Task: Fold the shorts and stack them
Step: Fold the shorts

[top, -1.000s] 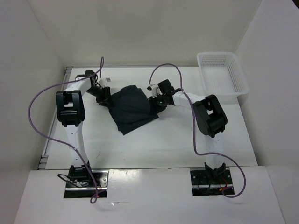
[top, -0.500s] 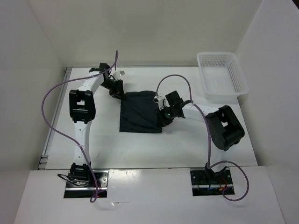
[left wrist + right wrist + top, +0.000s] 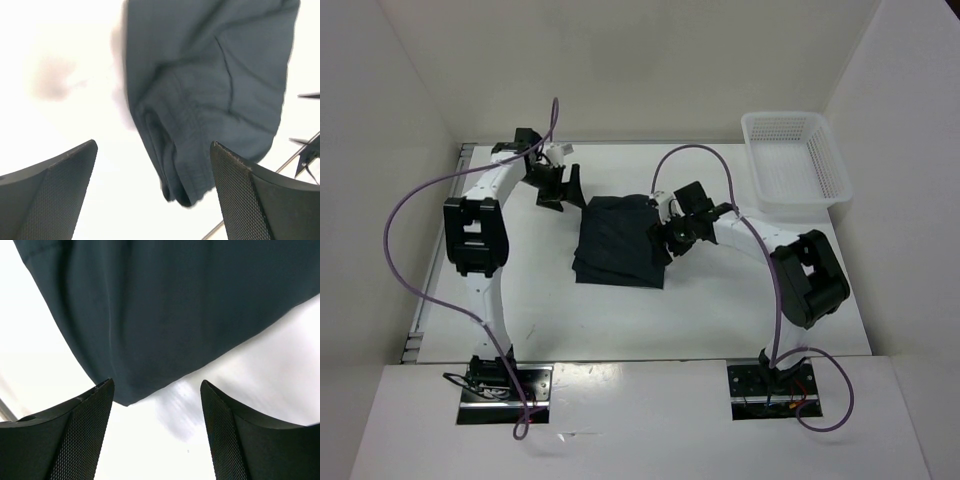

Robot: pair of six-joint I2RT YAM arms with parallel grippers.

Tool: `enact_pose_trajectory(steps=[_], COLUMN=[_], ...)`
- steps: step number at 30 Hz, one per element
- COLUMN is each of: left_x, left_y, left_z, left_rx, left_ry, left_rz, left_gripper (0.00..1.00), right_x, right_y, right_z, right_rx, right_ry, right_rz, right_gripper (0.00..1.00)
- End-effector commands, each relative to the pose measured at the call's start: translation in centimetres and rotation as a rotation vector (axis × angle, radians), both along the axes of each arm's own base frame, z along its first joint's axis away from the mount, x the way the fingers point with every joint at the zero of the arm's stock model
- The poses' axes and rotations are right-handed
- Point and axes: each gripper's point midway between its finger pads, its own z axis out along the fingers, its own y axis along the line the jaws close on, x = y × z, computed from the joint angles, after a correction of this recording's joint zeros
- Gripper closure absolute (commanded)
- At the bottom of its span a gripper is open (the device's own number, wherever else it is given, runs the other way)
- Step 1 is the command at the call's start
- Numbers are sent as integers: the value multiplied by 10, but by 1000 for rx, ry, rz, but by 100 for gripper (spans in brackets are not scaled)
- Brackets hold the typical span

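Top external: shorts (image 3: 618, 240) are lying folded, long axis running near-far; right gripper (image 3: 666, 238), splayed and empty, is sitting nearer, at their right edge; left gripper (image 3: 561, 188), likewise splayed, is hanging apart, far-left

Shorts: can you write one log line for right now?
shorts: folded, flat on table | left claw: open, apart from shorts | right claw: open, beside shorts' right edge

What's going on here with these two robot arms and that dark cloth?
The two arms are folding a pair of dark shorts on a white table. The shorts lie in the middle as a fairly neat folded rectangle. The left gripper hovers open just off their far left corner, and the right gripper sits open at their right edge; neither holds the cloth. A white basket stands at the far right corner.
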Motion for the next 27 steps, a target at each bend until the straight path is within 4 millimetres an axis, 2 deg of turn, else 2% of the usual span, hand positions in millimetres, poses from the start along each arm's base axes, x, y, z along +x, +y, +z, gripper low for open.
enact_pose_trajectory(steps=[1,2,3,4,5,6,8,9,10,12,14,15,17,19,20,21,22,24,26,27], left_x=[-16,-34,-45,-54,-61,-82,-95,-100,-110,-116,-111,-110,-102,-100,-104,-106,-117,-127,-134,-139], left_y=[-3,-5,-11,-13,-10,-11,-13,-11,-9,-13,-18,-18,-13,-8,-4,-6,-4,-9,-16,-21], left_z=[62,46,39,40,33,12,6,-1,-18,-29,-43,-48,-54,-53,-56,-52,-59,-59,-54,-41], left_rx=[27,43,84,101,116,130,139,151,172,172,171,172,207,235,271,278,282,272,249,215], left_ry=[-150,-101,-83,-89,-78,-17,-23,-18,-5,-9,-19,-13,-24,-43,-40,-61,-34,-28,-20,-23], left_rz=[-13,-21,-37,-44,-39,-52,-63,-60,-63,-77,-85,-86,-73,-61,-59,-62,-66,-84,-107,-117], left_gripper=[0,0,0,0,0,0,0,0,0,0,0,0,0,0,0,0,0,0,0,0], right_x=[19,30,36,45,48,57,74,77,83,89,90,92,85,81,75,71,67,66,69,73], right_y=[-3,-6,-5,-10,-10,-12,-23,-23,-30,-42,-48,-54,-59,-67,-71,-74,-78,-91,-102,-115], right_z=[38,45,52,57,63,75,88,101,104,114,114,120,116,125,120,128,127,130,137,141], right_rx=[-2,1,2,-11,-13,-3,-4,0,-10,-50,-77,-84,-95,-95,-107,-104,-120,-133,-158,-185], right_ry=[-118,-147,-170,-198,-210,-231,-269,-295,-312,-370,-389,-410,-403,-424,-418,-441,-443,-459,-493,-511], right_rz=[-8,-30,-38,-51,-57,-71,-116,-125,-140,-154,-158,-169,-174,-193,-199,-193,-191,-214,-225,-256], right_gripper=[25,25,25,25,25,25,25,25,25,25,25,25,25,25,25,25,25,25,25,25])
